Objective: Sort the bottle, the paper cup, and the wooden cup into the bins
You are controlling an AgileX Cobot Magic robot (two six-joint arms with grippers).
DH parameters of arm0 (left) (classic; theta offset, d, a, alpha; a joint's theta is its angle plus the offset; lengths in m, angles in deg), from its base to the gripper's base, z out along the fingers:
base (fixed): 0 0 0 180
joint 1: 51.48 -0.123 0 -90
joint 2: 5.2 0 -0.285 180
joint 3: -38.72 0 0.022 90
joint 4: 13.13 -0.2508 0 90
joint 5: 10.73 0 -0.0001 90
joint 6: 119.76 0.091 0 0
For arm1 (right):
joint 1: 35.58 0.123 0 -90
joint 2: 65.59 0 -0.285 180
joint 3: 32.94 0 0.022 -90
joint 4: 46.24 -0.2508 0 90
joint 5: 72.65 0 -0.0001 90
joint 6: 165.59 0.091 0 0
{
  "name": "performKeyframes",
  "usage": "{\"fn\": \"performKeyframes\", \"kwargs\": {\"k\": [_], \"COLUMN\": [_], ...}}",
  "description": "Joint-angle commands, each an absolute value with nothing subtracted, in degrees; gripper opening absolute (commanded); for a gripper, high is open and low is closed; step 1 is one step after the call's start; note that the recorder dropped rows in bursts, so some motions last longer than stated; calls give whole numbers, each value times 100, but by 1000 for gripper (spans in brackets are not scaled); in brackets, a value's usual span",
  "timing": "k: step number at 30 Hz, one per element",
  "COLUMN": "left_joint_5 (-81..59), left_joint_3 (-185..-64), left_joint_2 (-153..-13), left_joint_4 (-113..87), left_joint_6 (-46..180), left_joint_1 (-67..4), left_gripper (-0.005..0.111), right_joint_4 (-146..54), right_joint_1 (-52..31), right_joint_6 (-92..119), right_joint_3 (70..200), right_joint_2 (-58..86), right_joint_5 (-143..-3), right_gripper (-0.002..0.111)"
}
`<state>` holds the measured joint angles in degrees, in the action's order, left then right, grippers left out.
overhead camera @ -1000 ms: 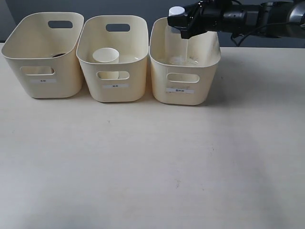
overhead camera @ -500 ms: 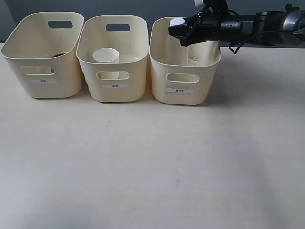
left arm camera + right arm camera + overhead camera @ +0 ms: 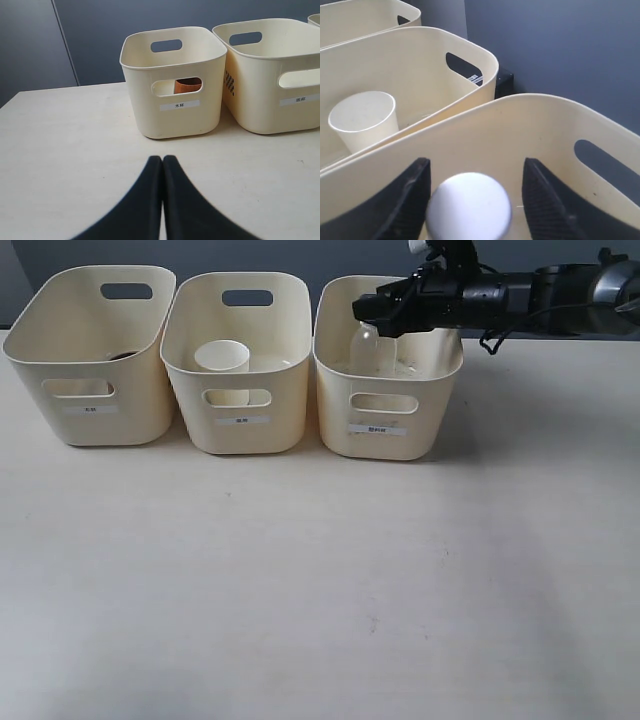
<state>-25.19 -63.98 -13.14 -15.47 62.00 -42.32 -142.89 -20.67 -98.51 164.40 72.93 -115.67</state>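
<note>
The clear bottle (image 3: 371,349) stands inside the right bin (image 3: 385,418), its white cap (image 3: 469,206) loose between the spread fingers of my right gripper (image 3: 384,312), which hovers open just above that bin's rim. The white paper cup (image 3: 222,358) stands upright in the middle bin (image 3: 240,405). Only the brown rim of the wooden cup (image 3: 122,355) peeks out of the left bin (image 3: 90,390); the left wrist view shows it through the handle cut-out (image 3: 188,86). My left gripper (image 3: 162,159) is shut and empty, low over the table in front of the left bin, out of the exterior view.
The three bins sit in a row at the far edge of the pale table (image 3: 300,580). A dark wall rises behind them. The right arm (image 3: 540,290) stretches in from the right above the table.
The right gripper lowered over the right bin, then its fingers opened. The bottle sank deeper into the bin; its cap now is hidden behind the fingers in the exterior view.
</note>
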Motion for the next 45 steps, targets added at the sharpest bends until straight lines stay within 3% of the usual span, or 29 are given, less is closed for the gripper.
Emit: {"fn": "performKeyframes", "kwargs": {"k": [1, 8, 9, 11, 12, 19, 24, 34, 45], "left_joint_5": [-2441, -2441, -2441, -2441, -2441, -2441, -2441, -2441, -2441], "left_joint_3": [-6406, -6406, -6406, -6406, -6406, -6406, -6406, -6406, -6406], "left_joint_2": [-1299, -1299, -1299, -1299, -1299, -1299, -1299, -1299, -1299], "left_joint_4": [-1538, -1538, -1538, -1538, -1538, -1538, -1538, -1538, -1538], "left_joint_6": [6181, 6181, 6181, 6181, 6181, 6181, 6181, 6181, 6181], "left_joint_1": [-4216, -4216, -4216, -4216, -4216, -4216, -4216, -4216, -4216], "left_gripper": [0, 0, 0, 0, 0, 0, 0, 0, 0], "right_joint_4": [-14165, -13705, -13511, -12921, -12288, -12117, -12204, -13011, -13061], "right_joint_1": [-2082, -2093, -2093, -2093, -2093, -2093, -2115, -2293, -2293], "right_joint_6": [-9762, -9180, -8953, -8506, -8171, -7701, -8055, -8486, -8199], "right_joint_3": [16477, 16477, 16477, 16477, 16477, 16021, 14704, 12323, 11829], "right_joint_2": [7279, 6644, 6521, 6280, 6069, 5156, 4090, 1396, -511], "right_joint_5": [-11588, -11656, -11583, -11458, -11468, -11194, -9991, -9666, -9647], "right_gripper": [53, 52, 46, 26, -2, -1, -1, -1, -1]}}
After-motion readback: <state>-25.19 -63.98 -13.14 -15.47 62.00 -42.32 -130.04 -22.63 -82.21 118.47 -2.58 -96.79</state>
